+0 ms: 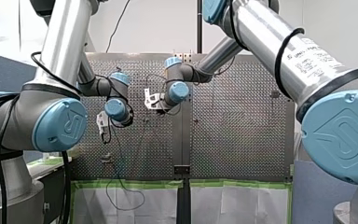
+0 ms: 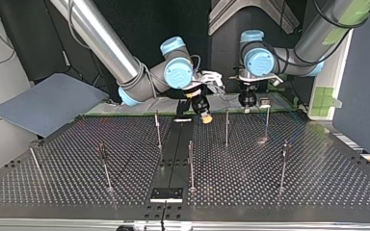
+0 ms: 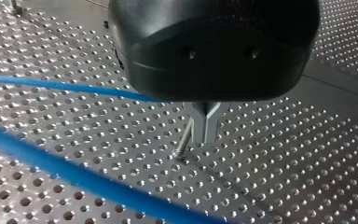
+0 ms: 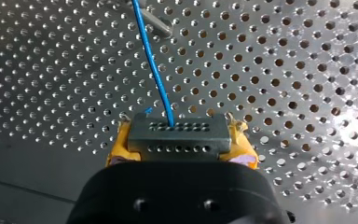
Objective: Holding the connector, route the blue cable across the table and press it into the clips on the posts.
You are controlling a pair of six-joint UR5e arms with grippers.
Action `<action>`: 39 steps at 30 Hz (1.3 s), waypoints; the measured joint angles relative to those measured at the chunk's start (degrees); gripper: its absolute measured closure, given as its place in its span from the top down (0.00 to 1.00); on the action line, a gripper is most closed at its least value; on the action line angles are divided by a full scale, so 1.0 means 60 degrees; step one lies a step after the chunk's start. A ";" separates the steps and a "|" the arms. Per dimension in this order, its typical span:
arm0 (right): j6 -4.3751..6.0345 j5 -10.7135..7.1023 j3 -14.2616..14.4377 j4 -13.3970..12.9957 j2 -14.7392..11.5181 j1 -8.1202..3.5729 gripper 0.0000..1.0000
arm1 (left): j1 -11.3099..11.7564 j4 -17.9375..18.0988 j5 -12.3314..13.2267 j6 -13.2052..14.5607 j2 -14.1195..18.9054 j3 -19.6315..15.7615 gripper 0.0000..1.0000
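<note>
Blue cable [image 4: 154,65] leaves the far face of the connector [image 4: 177,137] and runs ahead over the perforated desk [image 4: 307,70], passing just beside a metal post [image 4: 161,25].

1. Connector: a dark grey block with two rows of small holes. The yellow pads [image 4: 244,148] of my right end effector [image 4: 179,133] clamp it from both sides, so that end effector is clenched on the connector.
2. Position, top view: my right end effector is tilted over the far edge of the desk, just right of the dark centre strip. My left end effector [image 2: 247,100] points down near it, further right at the same far edge.
3. Left wrist view: the metal fingers [image 3: 200,126] lie against each other with no gap showing, so the end effector is clenched. Their tips stand just beside a thin post [image 3: 184,137].
4. One thin stretch of cable crosses the desk and goes out of sight under the black body of my left end effector. Whether the fingers pinch it cannot be told. A second stretch passes close to the camera, blurred.
5. Several thin upright posts [image 2: 191,163] stand well apart across the desk.
</note>
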 joint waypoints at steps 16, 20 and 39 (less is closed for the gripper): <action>0.0060 0.0000 0.0034 -0.0080 0.0429 -0.0005 0.00 | 0.0006 0.0432 0.0443 -0.0295 -0.0218 -0.0001 0.00; 0.0091 -0.0017 0.0035 -0.0098 0.0457 -0.0044 0.00 | 0.0030 0.0617 0.0464 -0.0314 -0.0584 0.0040 0.00; 0.0057 -0.0113 0.0014 -0.0162 0.0643 -0.0369 0.00 | 0.0211 0.1163 0.0791 -0.0582 -0.0914 0.0513 0.00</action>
